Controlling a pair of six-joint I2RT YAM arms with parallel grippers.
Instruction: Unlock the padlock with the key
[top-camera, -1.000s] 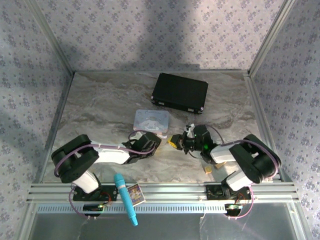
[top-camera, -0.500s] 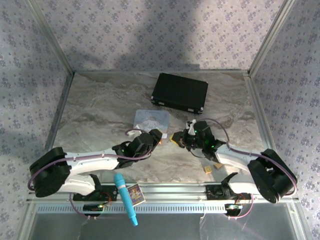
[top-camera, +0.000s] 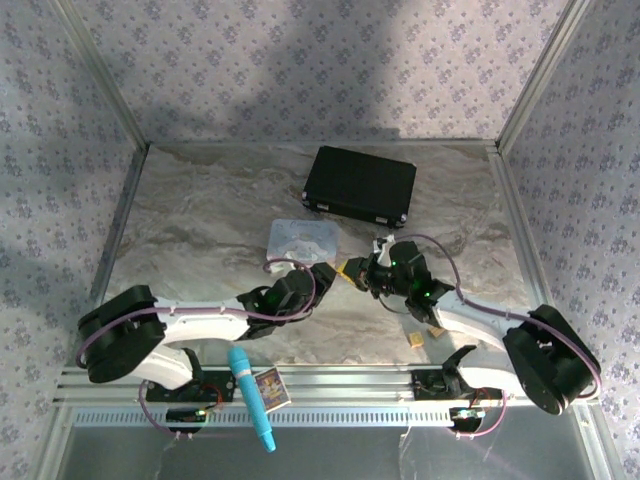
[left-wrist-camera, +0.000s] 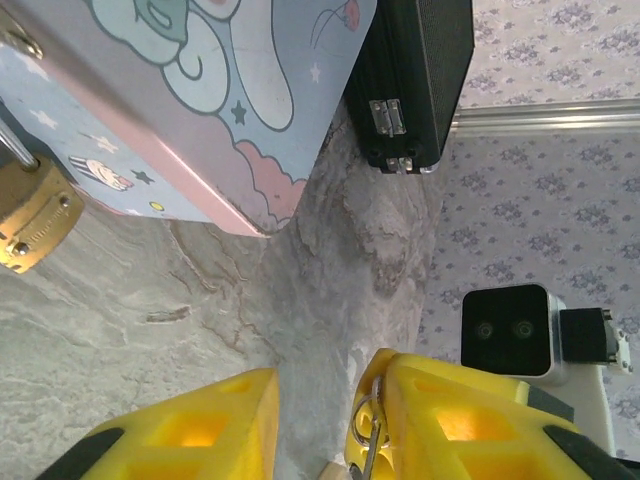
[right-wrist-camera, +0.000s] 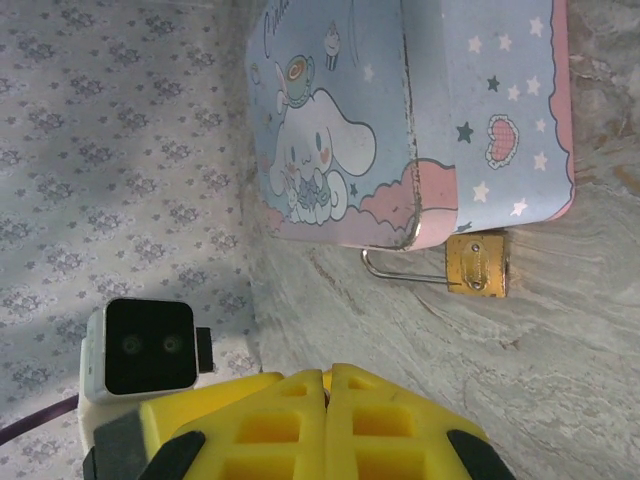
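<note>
Padlock (right-wrist-camera: 476, 263): brass, flat on bench (right-wrist-camera: 560, 330) beside tin's (right-wrist-camera: 400, 120) pink edge, long axis along it, shackle toward wall (right-wrist-camera: 120, 120). Left fingers (left-wrist-camera: 200, 430) apart, key (left-wrist-camera: 368, 440) against one; right fingers (right-wrist-camera: 270, 420) closed on the key.

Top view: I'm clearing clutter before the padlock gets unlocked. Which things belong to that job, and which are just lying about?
Job: padlock; key; cartoon tin beside the padlock.
Lying about: black case; teal pen-like tool; tan blocks; small picture card.
</note>
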